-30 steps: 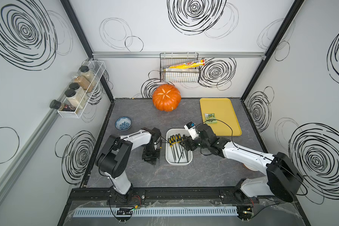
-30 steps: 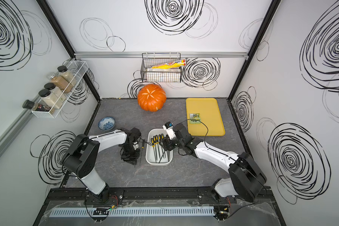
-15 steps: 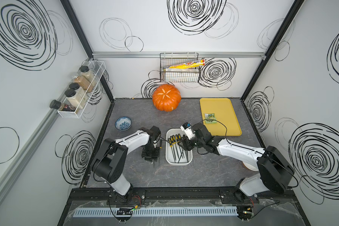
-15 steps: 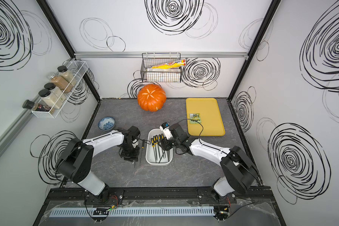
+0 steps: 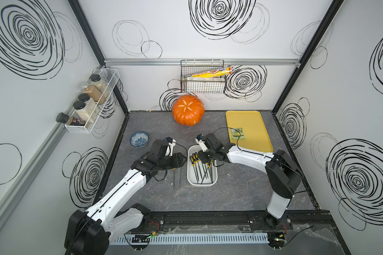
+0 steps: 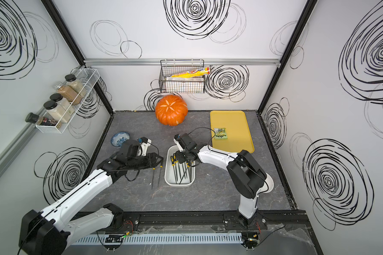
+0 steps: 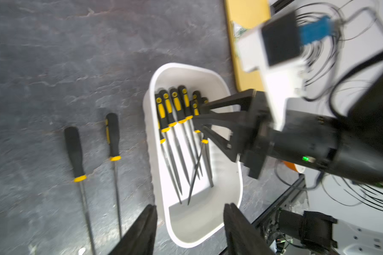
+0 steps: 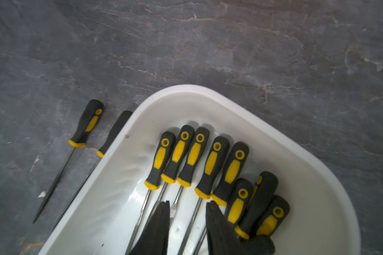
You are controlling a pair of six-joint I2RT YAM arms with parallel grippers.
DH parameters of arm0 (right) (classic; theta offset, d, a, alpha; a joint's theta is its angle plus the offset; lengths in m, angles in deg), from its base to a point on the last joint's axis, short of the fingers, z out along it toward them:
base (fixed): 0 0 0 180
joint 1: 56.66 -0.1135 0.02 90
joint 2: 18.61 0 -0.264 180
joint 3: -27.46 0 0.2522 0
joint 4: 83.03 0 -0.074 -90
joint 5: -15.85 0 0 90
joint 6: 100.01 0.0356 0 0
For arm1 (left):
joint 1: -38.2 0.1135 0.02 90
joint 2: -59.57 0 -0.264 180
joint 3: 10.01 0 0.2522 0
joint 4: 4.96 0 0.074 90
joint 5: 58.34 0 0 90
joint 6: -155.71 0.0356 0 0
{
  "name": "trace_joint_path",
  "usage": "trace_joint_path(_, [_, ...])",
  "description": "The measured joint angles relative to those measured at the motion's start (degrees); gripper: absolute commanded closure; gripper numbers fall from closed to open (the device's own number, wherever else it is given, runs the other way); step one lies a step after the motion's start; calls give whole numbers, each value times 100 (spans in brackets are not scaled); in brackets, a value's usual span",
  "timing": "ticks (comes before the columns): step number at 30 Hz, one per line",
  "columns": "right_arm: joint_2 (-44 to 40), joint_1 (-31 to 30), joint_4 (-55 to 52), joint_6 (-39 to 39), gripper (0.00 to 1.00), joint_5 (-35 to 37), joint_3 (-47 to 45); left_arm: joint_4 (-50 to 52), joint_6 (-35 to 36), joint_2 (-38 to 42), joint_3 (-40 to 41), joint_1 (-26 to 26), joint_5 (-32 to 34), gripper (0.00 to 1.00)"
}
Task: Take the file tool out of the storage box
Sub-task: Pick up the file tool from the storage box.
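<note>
My right gripper (image 8: 187,208) is reaching into the white box (image 8: 296,163), jaws part-open astride file shafts and clamping none; my left gripper (image 7: 189,212) is hanging open and empty beside the box. I am counting two files (image 7: 75,152) lying out on the table (image 7: 53,55) beside the one box and nine files (image 8: 210,163) lying inside it, so I am judging the removal under way, not finished.

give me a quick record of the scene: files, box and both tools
storage box: white tub, mid table
files in box: nine handles visible
files on table: two, side by side beside the box
left tool: open, empty
right tool: open, reaching into the box over the files
elsewhere: pumpkin, yellow tray, blue-patterned bowl
</note>
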Motion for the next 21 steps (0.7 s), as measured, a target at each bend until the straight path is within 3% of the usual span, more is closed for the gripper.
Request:
trace_joint_path(10, [343,15,-461,129,70,730,247,-3038,-424,564,1622,35,-927,37])
trace_joint_path(21, [866,17,-507,190,73,940,662,-3362,-343,619,1694,35,-1073,37])
